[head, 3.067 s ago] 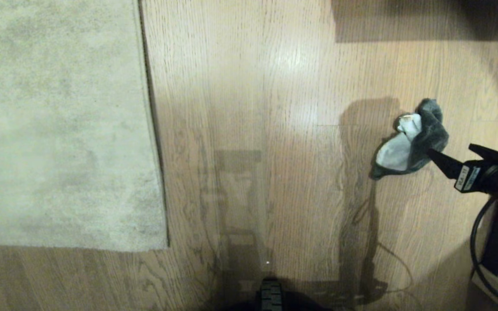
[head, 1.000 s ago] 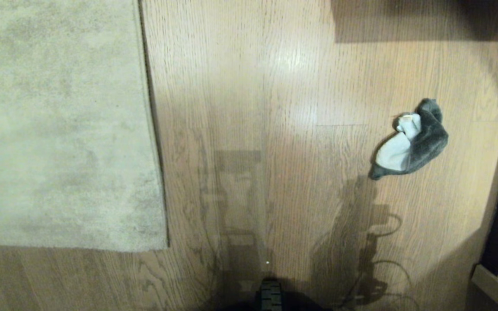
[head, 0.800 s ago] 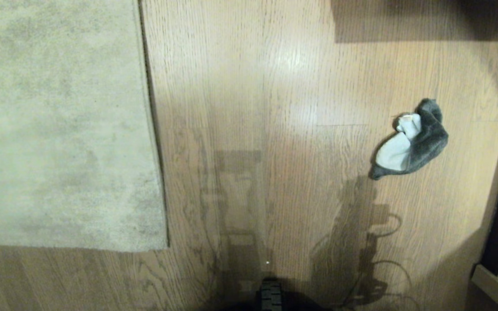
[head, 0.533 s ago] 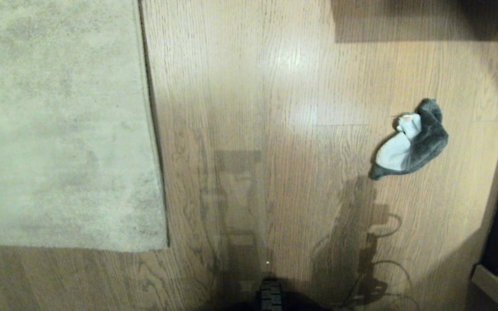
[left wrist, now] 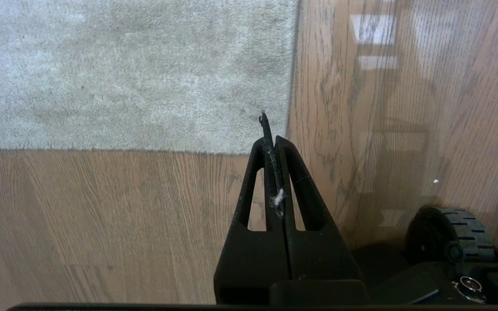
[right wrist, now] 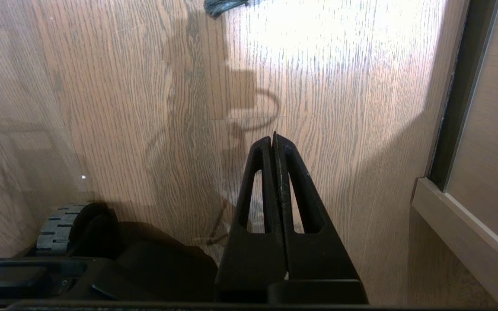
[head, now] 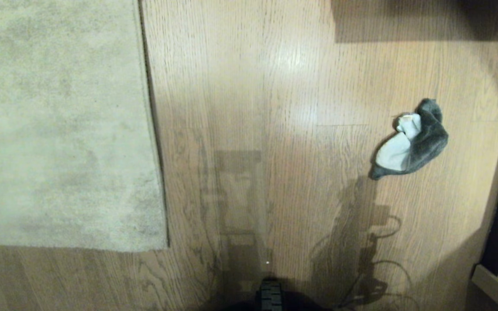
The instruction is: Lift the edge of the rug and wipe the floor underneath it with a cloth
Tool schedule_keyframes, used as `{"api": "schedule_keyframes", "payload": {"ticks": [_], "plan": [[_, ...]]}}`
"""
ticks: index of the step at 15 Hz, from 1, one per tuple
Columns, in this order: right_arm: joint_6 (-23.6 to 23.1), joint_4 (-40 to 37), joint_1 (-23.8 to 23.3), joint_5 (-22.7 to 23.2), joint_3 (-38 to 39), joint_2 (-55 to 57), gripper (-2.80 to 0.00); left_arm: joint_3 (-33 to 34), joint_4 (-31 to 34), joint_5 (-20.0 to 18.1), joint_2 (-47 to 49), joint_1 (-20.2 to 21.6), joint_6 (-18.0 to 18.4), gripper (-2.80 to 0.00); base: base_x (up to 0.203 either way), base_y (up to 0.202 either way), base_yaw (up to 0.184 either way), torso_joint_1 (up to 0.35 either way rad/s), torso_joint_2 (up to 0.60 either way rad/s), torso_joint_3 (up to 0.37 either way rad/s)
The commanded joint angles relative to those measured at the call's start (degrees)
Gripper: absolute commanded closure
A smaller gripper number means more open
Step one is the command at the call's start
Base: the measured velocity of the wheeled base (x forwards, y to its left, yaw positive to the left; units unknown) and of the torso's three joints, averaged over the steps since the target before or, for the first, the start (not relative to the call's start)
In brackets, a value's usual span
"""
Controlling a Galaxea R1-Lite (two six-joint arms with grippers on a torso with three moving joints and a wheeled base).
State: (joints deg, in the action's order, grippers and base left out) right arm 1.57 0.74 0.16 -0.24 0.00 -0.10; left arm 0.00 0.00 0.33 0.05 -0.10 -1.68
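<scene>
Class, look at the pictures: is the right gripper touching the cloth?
Apart. The right wrist view shows the right gripper shut, with bare floor between it and the cloth.

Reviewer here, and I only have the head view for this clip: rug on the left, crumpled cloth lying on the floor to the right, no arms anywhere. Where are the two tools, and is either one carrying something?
Observer: The left tool hangs above the rug corner, shut, gripping nothing; only a bit of white lint clings between its fingers.
Reviewer: And the right one?
Observer: The right tool is shut and empty above bare floor, short of the cloth.
Reviewer: Is the rug lifted at all?
Observer: No, in the left wrist view its corner lies flat.
</scene>
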Motion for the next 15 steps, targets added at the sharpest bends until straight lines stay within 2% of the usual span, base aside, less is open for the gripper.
{"api": "schedule_keyframes", "payload": {"ticks": [1,15], "plan": [[0.01,0.05,0.02,-0.02,0.0,0.19,0.0,0.0,0.0,0.02,0.04,0.01,-0.08,0.0,0.0,0.0,0.0,0.0,0.0,0.0],[0.01,0.05,0.02,-0.02,0.0,0.19,0.0,0.0,0.09,0.11,0.04,0.01,-0.43,0.0,0.0,0.0,0.0,0.0,0.0,0.004]]}}
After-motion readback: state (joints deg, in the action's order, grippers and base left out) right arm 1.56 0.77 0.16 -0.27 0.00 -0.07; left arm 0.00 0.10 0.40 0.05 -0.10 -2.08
